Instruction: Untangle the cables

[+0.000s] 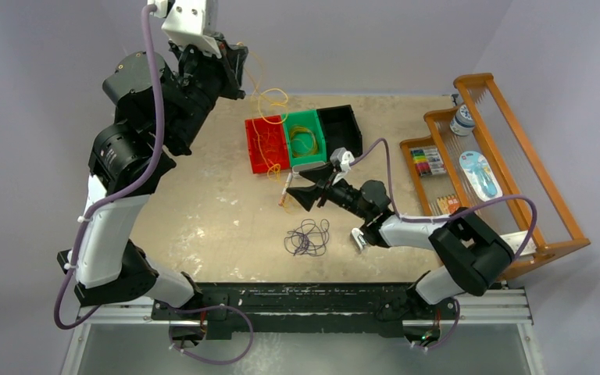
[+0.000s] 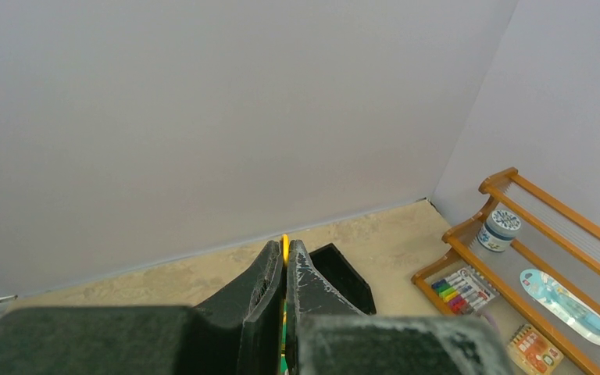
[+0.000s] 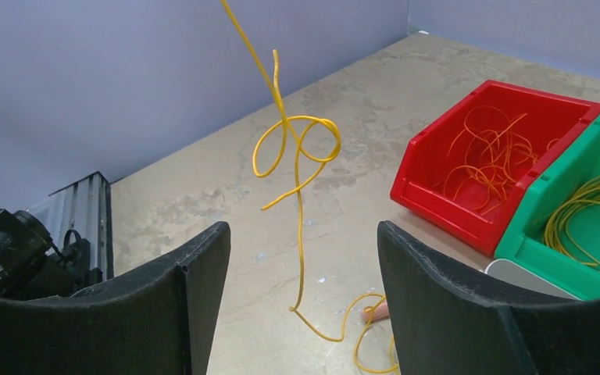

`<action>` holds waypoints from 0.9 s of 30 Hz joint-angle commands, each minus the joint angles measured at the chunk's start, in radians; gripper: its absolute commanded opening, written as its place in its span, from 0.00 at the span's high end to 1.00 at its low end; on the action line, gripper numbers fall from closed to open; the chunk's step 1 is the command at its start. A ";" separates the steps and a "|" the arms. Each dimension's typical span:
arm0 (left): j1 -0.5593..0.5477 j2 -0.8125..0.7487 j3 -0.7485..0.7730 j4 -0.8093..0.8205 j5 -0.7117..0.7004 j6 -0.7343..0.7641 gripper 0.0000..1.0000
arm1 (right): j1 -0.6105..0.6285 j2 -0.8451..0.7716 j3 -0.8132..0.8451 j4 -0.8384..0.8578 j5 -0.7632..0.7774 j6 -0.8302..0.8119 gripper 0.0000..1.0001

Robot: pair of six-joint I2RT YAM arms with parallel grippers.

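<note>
Pale lilac walls closed in a mottled beige worktop [image 1: 203, 203], with a wooden rack [image 1: 555, 251] along its right edge. From overhead, three bins stood side by side toward the far middle: a red bin [image 1: 251, 144], a green bin [image 1: 303, 117] and a black bin [image 1: 351, 125]. That view alone showed the purple cable [image 1: 308, 237], a loose tangle on the bare worktop nearer my bases, close to my right arm [image 1: 406, 230] and apart from the bins. It also showed my left arm [image 1: 125, 156] reared high over the far left corner, elbow folded and wrist up by the wall. The right arm lay low, stretched toward the bins.

My left wrist camera gave what the overhead could not: the left jaws pressed together on the yellow cable [image 2: 285, 241], a sliver of it pinched at their tips. None of its hanging length showed there.

My right wrist camera showed that length, dropping from above with a knotted loop midway and a curl at the bottom close to the worktop; whether it touched, I could not tell. My right jaws stood wide apart and held nothing, the strand hanging beyond the gap. Red-orange cables [image 3: 492, 156] lay loose in the red bin, and a yellow coil [image 3: 594, 211] lay in the green one.
</note>
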 commanded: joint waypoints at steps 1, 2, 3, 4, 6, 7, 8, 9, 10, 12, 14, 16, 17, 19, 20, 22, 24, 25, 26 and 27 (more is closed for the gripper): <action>0.002 -0.005 0.001 0.031 0.043 0.025 1.00 | 0.008 0.018 0.031 0.121 -0.034 0.026 0.29; 0.001 -0.005 0.000 0.033 0.045 0.025 1.00 | 0.008 0.025 0.028 0.130 -0.038 0.030 0.29; 0.002 -0.004 0.001 0.033 0.043 0.025 1.00 | 0.008 0.030 0.026 0.140 -0.041 0.034 0.29; 0.001 -0.004 0.001 0.033 0.041 0.026 1.00 | 0.008 0.036 0.024 0.148 -0.043 0.038 0.29; 0.002 -0.003 0.000 0.032 0.037 0.026 1.00 | 0.008 0.047 0.020 0.169 -0.051 0.045 0.28; 0.002 -0.003 0.001 0.032 0.037 0.026 1.00 | 0.009 0.054 0.020 0.176 -0.055 0.047 0.29; 0.002 -0.002 0.001 0.031 0.037 0.026 1.00 | 0.009 0.060 0.022 0.183 -0.061 0.052 0.29; 0.002 -0.001 0.003 0.029 0.038 0.026 1.00 | 0.010 0.068 0.025 0.186 -0.066 0.054 0.29; 0.002 0.001 0.004 0.028 0.036 0.026 1.00 | 0.010 0.076 0.030 0.190 -0.072 0.055 0.29; 0.002 0.000 0.003 0.027 0.037 0.026 1.00 | 0.011 0.093 0.042 0.191 -0.087 0.056 0.29; 0.002 0.000 0.005 0.027 0.035 0.025 1.00 | 0.013 0.116 0.062 0.174 -0.091 0.051 0.29; 0.001 -0.001 0.007 0.026 0.036 0.025 1.00 | 0.015 0.141 0.078 0.172 -0.089 0.046 0.29; 0.001 0.000 0.008 0.026 0.036 0.024 1.00 | 0.014 0.156 0.091 0.170 -0.086 0.044 0.29; 0.001 0.000 0.008 0.028 0.036 0.024 1.00 | 0.014 0.190 0.114 0.164 -0.084 0.038 0.29; 0.001 -0.001 0.007 0.028 0.037 0.024 1.00 | 0.014 0.208 0.126 0.165 -0.084 0.036 0.29; 0.001 -0.001 0.007 0.028 0.039 0.024 1.00 | 0.015 0.252 0.151 0.163 -0.085 0.036 0.29; 0.002 0.000 0.007 0.028 0.041 0.022 1.00 | 0.014 0.290 0.175 0.168 -0.091 0.042 0.31; 0.002 0.000 0.007 0.028 0.042 0.022 1.00 | 0.014 0.307 0.189 0.171 -0.098 0.049 0.33; 0.002 -0.001 0.007 0.028 0.044 0.023 1.00 | 0.014 0.322 0.200 0.170 -0.106 0.053 0.36; 0.002 -0.001 0.007 0.028 0.044 0.021 1.00 | 0.014 0.335 0.209 0.167 -0.112 0.054 0.41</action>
